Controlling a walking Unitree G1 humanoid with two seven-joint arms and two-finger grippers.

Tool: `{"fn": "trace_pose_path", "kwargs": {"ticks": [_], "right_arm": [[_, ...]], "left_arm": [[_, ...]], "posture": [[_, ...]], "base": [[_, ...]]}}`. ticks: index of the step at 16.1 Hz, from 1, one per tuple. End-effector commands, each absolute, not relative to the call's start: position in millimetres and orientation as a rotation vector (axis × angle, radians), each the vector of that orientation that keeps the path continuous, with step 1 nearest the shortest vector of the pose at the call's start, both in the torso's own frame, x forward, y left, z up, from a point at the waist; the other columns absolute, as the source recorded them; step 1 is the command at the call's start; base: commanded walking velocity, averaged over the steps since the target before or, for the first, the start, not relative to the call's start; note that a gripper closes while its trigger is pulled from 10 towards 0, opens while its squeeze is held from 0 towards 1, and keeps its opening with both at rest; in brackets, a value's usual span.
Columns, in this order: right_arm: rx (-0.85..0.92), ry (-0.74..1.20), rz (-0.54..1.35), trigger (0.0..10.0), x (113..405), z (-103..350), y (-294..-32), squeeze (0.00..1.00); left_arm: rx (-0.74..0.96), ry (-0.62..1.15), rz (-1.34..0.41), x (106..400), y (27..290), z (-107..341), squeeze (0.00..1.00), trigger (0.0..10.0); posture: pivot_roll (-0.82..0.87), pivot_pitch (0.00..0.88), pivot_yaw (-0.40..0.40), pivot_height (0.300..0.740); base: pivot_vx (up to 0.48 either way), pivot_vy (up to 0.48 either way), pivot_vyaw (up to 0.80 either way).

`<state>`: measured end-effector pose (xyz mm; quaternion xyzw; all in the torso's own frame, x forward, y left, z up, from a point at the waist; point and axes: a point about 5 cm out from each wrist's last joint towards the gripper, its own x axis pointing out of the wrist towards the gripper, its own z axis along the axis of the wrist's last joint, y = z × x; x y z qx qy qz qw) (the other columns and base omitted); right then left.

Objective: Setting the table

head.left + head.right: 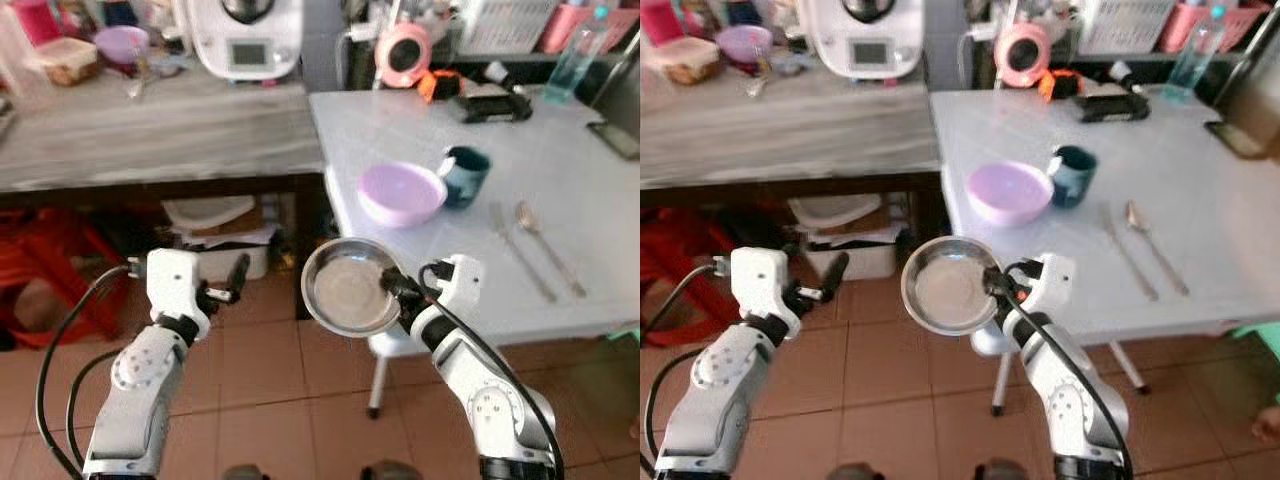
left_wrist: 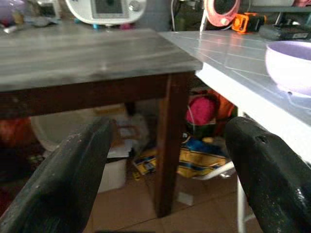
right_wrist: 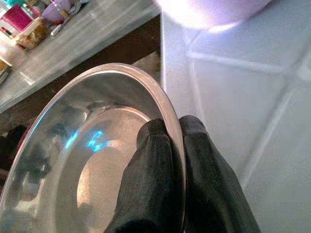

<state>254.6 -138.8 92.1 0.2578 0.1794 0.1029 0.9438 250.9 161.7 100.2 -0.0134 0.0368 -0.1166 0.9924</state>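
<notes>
Right gripper (image 1: 392, 288) has the steel plate (image 1: 350, 287) pinched by its rim, and the plate hangs in the air just off the near-left corner of the white table (image 1: 560, 170), over the tiled floor (image 1: 270, 390), tilted so its hollow faces up toward the head camera. The right wrist view gives the detail the head views can't: one black finger (image 3: 150, 184) inside the plate, the other outside, the thin rim squeezed between them, with the table edge just beyond. On the table, from the head views, a lilac bowl (image 1: 401, 193) sits near that corner, a dark teal mug (image 1: 466, 175) touching or just beside it, and a fork (image 1: 520, 250) and spoon (image 1: 548, 245) lie side by side further right. Left gripper (image 1: 236, 277) is held out low toward the wooden side table (image 1: 150, 140); the left wrist view shows its fingers (image 2: 63, 179) spread wide, holding nothing, with the wooden table's leg between them in the distance
</notes>
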Motion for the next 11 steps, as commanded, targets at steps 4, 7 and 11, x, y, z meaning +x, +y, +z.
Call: {"fn": "trace_pose_path", "kwargs": {"ticks": [4,7,11], "right_arm": [[0.503,0.348,0.166,10.0,254.5,91.6,-148.9,0.00],[0.473,0.313,0.156,10.0,257.8,95.4,-151.3,0.00],[0.451,0.269,0.150,10.0,260.3,100.3,-151.8,0.00]], "left_arm": [[0.008,0.041,-0.202,257.0,159.6,104.4,0.00,10.0],[0.008,0.033,-0.140,262.0,162.3,105.2,0.00,10.0],[0.025,0.018,-0.115,265.2,162.2,106.5,0.00,10.0]], "posture": [[-0.03,0.000,0.023,0.740],[-0.03,0.000,0.024,0.740],[-0.03,0.000,0.024,0.740]], "base": [[0.000,0.480,0.00],[0.000,0.480,0.00],[0.000,0.480,0.00]]}}
